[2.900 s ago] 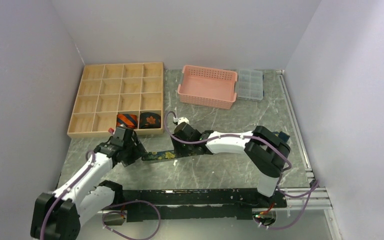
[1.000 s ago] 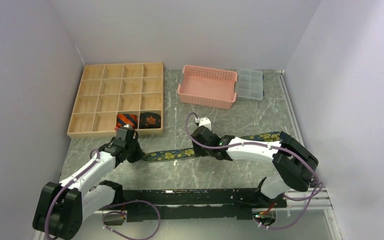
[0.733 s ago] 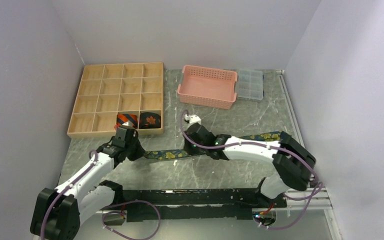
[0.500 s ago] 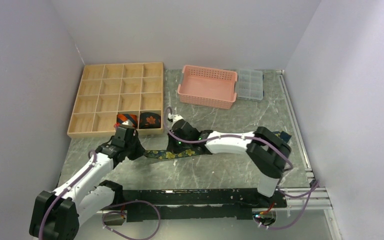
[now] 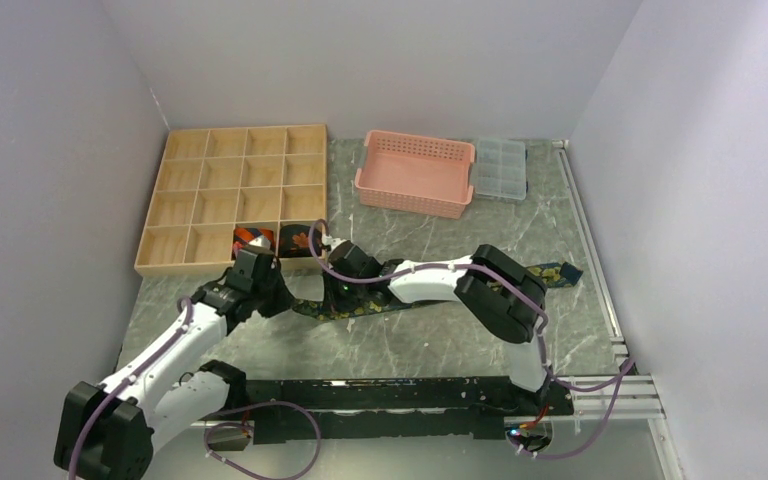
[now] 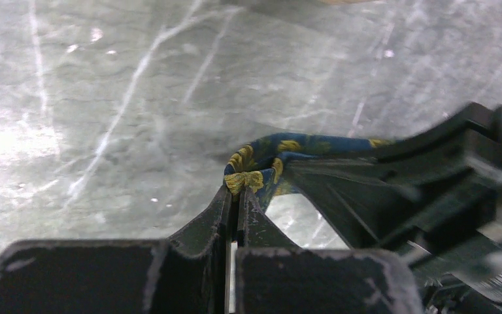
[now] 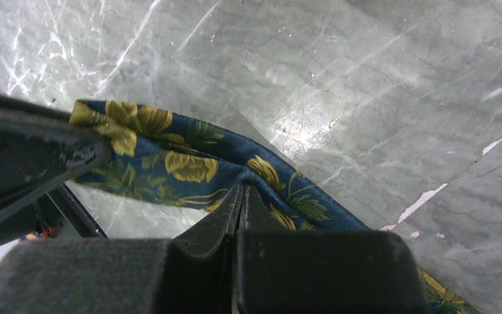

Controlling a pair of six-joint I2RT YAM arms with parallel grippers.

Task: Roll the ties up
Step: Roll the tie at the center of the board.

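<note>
The floral tie (image 7: 183,165), soft navy weave with yellow blooms, runs left to right across the tabletop's (image 5: 440,340) middle, tail toward the right edge. The left gripper (image 6: 237,193) is clamped on its folded end; the right gripper (image 7: 240,196), just beside, pinches the flat band.

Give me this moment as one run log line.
phase: rolling floral tie | left gripper: shut on its end | right gripper: shut on it nearby | organizer: striped tie, leaf tie
</note>
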